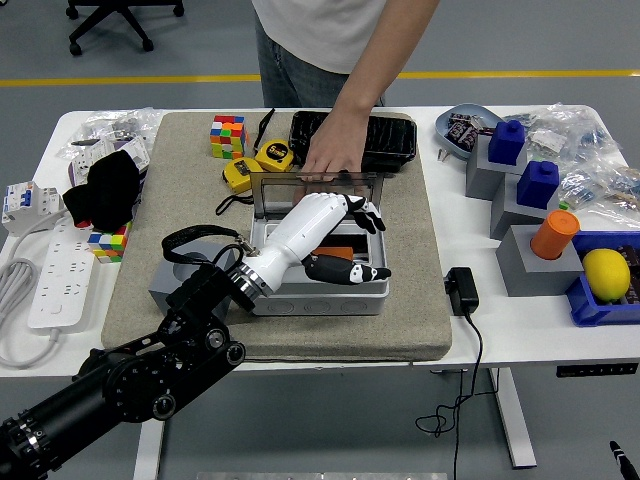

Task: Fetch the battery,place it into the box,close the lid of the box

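White table [300,350] held a big grey-beige mat [200,310] across its middle. Grey floor with a yellow line behind, office chair base at top left. A person stood at the far side, one hand [330,155] resting on the top edge of the box's raised clear lid [315,185].

Left arm came in from the lower left over the mat; left hand [325,235] hovered over the open grey box [320,290], fingers loosely spread, thumb sticking out right, gripping nothing. Orange battery [337,253] lay inside the box, partly hidden under the hand. Right hand was out of view except for a fingertip at the lower right corner.

Around the box: black tray [385,140] behind it, two yellow tape measures [258,165] just left of the lid, colour cube [227,136] at the mat's far left corner, grey round-holed block touching the box's left side.

Off the mat, left: black cloth [105,190], second cube [108,242], white power strip [55,270], plastic bags. Right: black adapter [461,290] with cable hanging off the edge, grey stepped blocks [515,250] carrying blue bottles and an orange cylinder [555,234], a lemon [606,273] in a blue bin, more bags behind.
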Motion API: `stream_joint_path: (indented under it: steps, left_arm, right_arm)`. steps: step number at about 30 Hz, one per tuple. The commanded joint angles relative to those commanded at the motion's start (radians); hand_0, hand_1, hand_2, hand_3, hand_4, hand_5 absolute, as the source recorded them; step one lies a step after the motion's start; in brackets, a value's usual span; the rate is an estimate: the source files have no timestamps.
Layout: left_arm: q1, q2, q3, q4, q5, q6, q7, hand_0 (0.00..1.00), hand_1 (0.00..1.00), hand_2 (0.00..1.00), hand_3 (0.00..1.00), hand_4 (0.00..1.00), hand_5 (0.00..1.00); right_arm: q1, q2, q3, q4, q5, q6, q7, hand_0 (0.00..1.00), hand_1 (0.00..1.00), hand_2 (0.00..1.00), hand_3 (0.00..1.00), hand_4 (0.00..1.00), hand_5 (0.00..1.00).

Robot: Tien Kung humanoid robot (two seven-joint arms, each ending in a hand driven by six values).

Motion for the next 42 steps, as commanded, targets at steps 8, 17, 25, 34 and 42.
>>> stream_joint_path:
  steps: [8, 17, 25, 34, 42]
  left_arm:
    - [0.008, 0.046, 0.007, -0.204, 0.035, 0.011, 0.013, 0.504, 0.421, 0.404, 0.468, 0.998, 0.338]
    - [-0.038, 0.049, -0.083, -0.315, 0.105, -0.042, 0.088, 0.694, 0.761, 0.702, 0.628, 0.998, 0.424]
    - [-0.082, 0.059, -0.147, -0.268, 0.201, -0.137, 0.183, 0.892, 0.93, 0.89, 0.827, 0.998, 0.551]
    - [-0.095, 0.059, -0.181, -0.231, 0.279, -0.242, 0.34, 0.998, 0.998, 0.998, 0.993, 0.998, 0.998]
    - [-0.103, 0.065, -0.216, -0.172, 0.36, -0.287, 0.444, 0.998, 0.998, 0.998, 0.976, 0.998, 0.998]
  right_arm:
    - [0.002, 0.0, 0.002, 0.0, 0.001, -0.001, 0.001, 0.837, 0.742, 0.744, 0.802, 0.998, 0.998]
    - [0.005, 0.001, 0.006, 0.0, -0.003, 0.0, 0.001, 0.837, 0.742, 0.743, 0.801, 0.998, 0.998]
    - [0.007, 0.0, 0.011, 0.0, -0.006, -0.001, 0.0, 0.836, 0.741, 0.742, 0.801, 0.998, 0.998]
    - [0.009, -0.001, 0.014, 0.0, -0.01, -0.001, 0.0, 0.833, 0.741, 0.742, 0.8, 0.998, 0.998]
    - [0.008, -0.002, 0.014, 0.0, -0.015, -0.001, -0.001, 0.836, 0.742, 0.742, 0.801, 0.998, 0.998]
